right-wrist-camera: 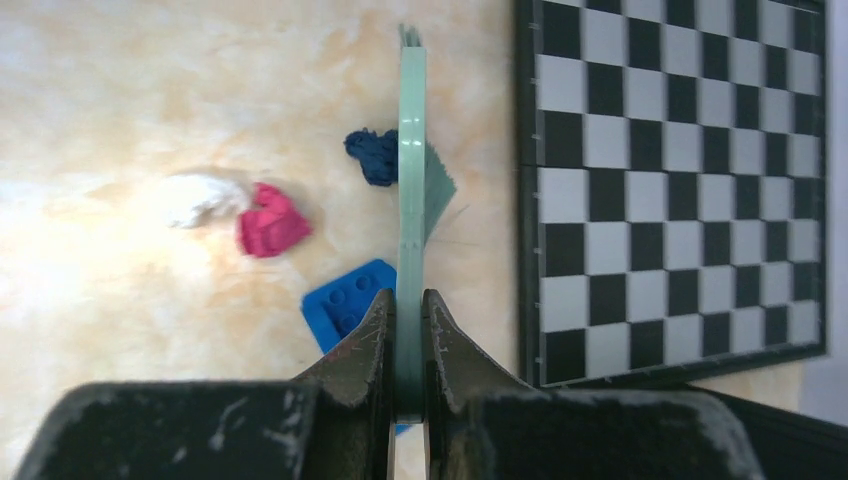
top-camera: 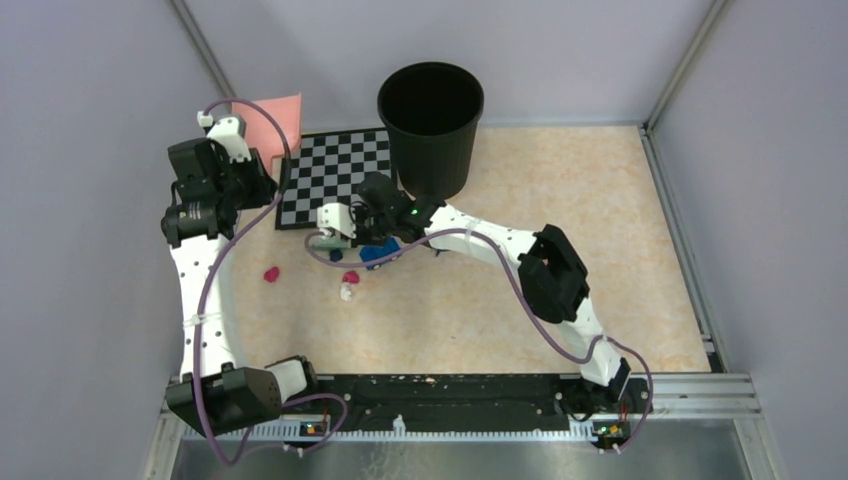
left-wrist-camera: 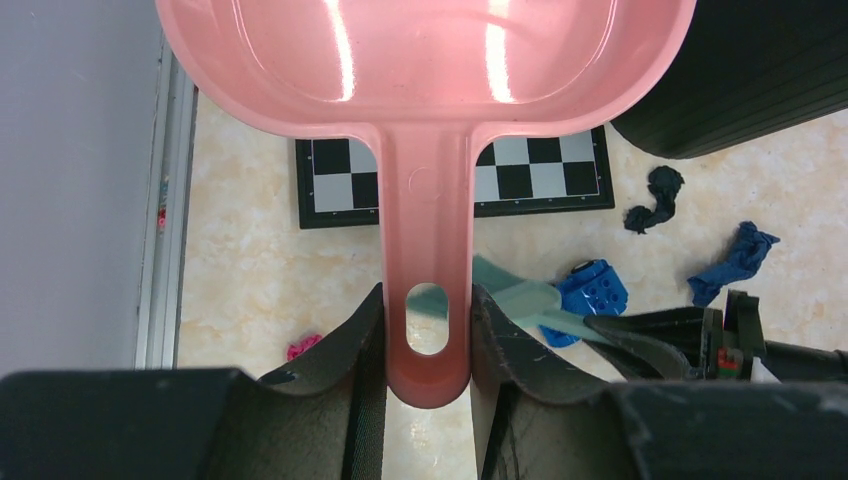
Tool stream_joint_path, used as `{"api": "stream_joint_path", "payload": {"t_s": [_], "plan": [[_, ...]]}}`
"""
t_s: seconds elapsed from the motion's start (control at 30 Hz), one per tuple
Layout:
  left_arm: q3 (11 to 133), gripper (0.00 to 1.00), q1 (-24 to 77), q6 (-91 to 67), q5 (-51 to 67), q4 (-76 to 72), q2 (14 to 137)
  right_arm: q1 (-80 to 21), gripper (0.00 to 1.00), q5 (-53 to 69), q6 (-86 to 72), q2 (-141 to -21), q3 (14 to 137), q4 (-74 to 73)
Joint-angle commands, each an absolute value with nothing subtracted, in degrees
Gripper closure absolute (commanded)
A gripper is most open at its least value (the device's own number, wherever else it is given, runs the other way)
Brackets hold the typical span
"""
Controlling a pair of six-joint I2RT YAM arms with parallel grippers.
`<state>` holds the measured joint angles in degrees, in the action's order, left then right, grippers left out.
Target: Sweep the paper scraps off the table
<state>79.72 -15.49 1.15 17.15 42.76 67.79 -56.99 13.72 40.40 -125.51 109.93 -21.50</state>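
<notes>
Three grey walls (top-camera: pixel 90 200) box in the pale marbled table (top-camera: pixel 600 280), with a black bin (top-camera: pixel 432 130) at the back beside a checkerboard mat (top-camera: pixel 335 175). The left claw (left-wrist-camera: pixel 427 305) pinches the handle of a pink dustpan (left-wrist-camera: pixel 425 60) near the mat's left edge; the right claw (right-wrist-camera: pixel 408 305) is pressed tight on a green brush (right-wrist-camera: pixel 411 150). Red, white, blue and black paper scraps (right-wrist-camera: pixel 270 222) lie on the table before the mat, near a blue brick (right-wrist-camera: pixel 350 300).
</notes>
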Motion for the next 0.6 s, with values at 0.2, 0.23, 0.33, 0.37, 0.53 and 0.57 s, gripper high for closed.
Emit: {"api": "stream_joint_path", "payload": {"t_s": [0.2, 0.23, 0.33, 0.37, 0.53, 0.57], "plan": [[80.47, 1.00, -16.59, 0.10, 20.69, 38.46, 68.16, -57.74, 1.00, 28.98, 37.55, -118.82, 115.13, -38.58], [80.44, 1.00, -16.58, 0.13, 20.54, 38.41, 68.12, -57.77, 1.00, 28.29, 36.76, -118.18, 115.09, -37.56], [80.93, 1.00, -16.57, 0.09, 20.14, 38.37, 68.23, -57.49, 1.00, 26.83, 32.28, -116.03, 114.90, -32.35], [81.26, 1.00, -16.57, 0.09, 20.03, 38.28, 68.22, -57.48, 1.00, 25.45, 30.26, -115.61, 114.80, -29.63], [84.13, 1.00, -16.54, 0.96, 18.50, 38.37, 68.79, -57.39, 1.00, 18.29, 14.30, -117.32, 116.37, -15.26], [84.67, 1.00, -16.54, 1.42, 17.66, 38.33, 68.86, -57.39, 1.00, 17.59, 10.02, -118.84, 117.88, -13.75]]}}
